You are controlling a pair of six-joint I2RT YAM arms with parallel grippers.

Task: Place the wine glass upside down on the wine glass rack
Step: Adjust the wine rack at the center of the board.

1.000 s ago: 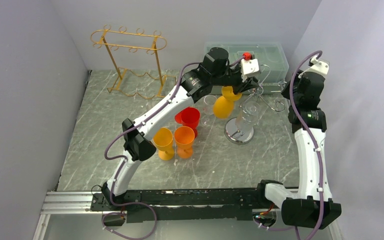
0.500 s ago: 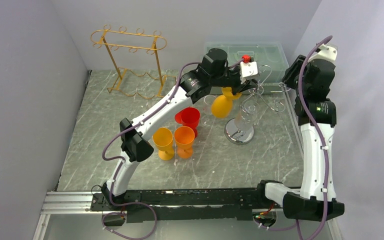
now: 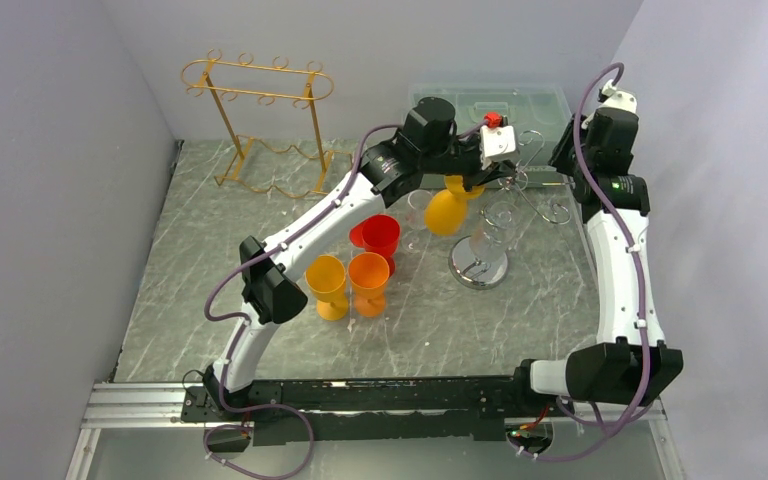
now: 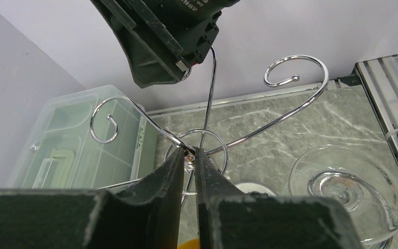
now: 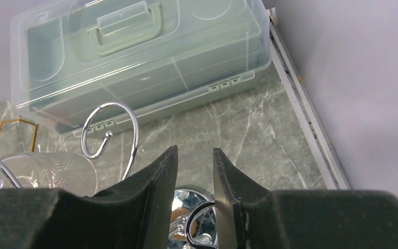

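Step in hand: hanging. Your left hand (image 4: 189,154) is pinched narrow on the orange wine glass (image 3: 446,213), bowl down, at 11 o'clock of the chrome wine glass rack (image 3: 478,268). Right hand (image 5: 194,155): slightly parted, gripping nothing visible. Next, as I judge it: seat the foot on a hook, then release.

Tool (image 5: 194,155), jaws apart, chrome rack hook (image 5: 109,134) beside it, clear glass (image 5: 46,174) left, lidded plastic box (image 5: 134,52) behind

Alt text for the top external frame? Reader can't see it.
The left gripper holds an orange plastic wine glass, tilted bowl-down, at the chrome wire glass rack at far right, beside the right arm. Two orange goblets and a red goblet stand in the middle; a gold wire rack stands far left, a clear lidded box behind.
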